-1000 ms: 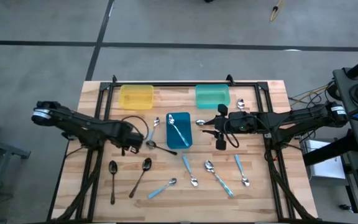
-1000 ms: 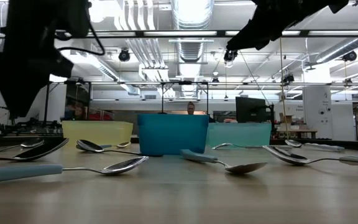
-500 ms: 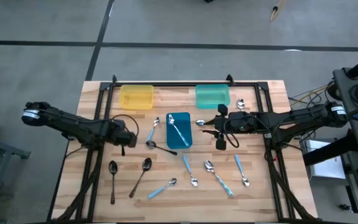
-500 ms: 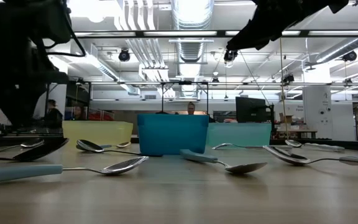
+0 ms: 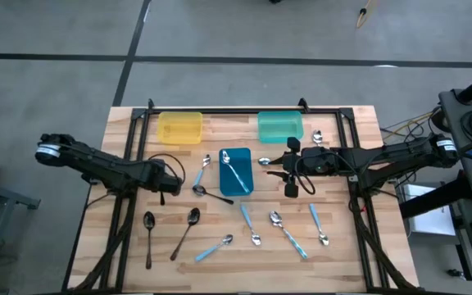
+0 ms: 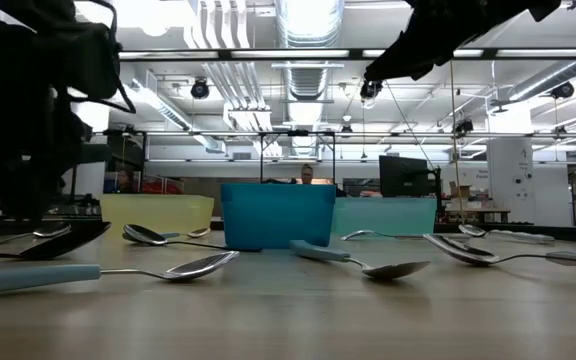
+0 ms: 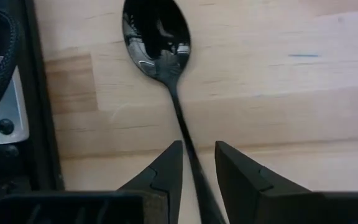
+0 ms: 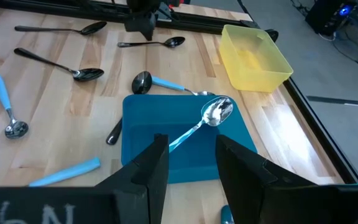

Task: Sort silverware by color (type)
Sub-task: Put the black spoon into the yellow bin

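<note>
Left claw (image 5: 164,187) sits low over the table (image 5: 342,246), well out from the blue tray (image 5: 235,172) on the side away from the right arm. My wrist camera shows its fingers (image 7: 163,171) apart with the handle of a black spoon (image 7: 160,43) running between them, bowl pointing away; no squeeze yet, so I call it poised, not clamped. I cannot match this spoon with certainty to any one of the dark spoons in the overhead view. Right claw (image 5: 288,174) hangs just beside the blue tray's other long side, fingers parted, nothing in them, waiting. In the blue tray: one silver spoon (image 5: 234,170) lying diagonally. Yellow tray (image 5: 179,127) and teal tray (image 5: 279,126), beyond the blue tray toward the far edge, look empty from here. The rest of the silverware is loose on the wood: a blue-handled spoon (image 5: 199,174) and a dark spoon (image 5: 210,192) right against the blue tray, two more dark ones (image 5: 188,227) nearer me, several silver and blue-handled ones on the near side below it, one or two behind the right arm. My read: sorting is barely begun; the step in hand is the pickup of a black spoon. Next I must close squarely on the thin handle, lift cleanly, and pick an empty tray for the dark set.
</note>
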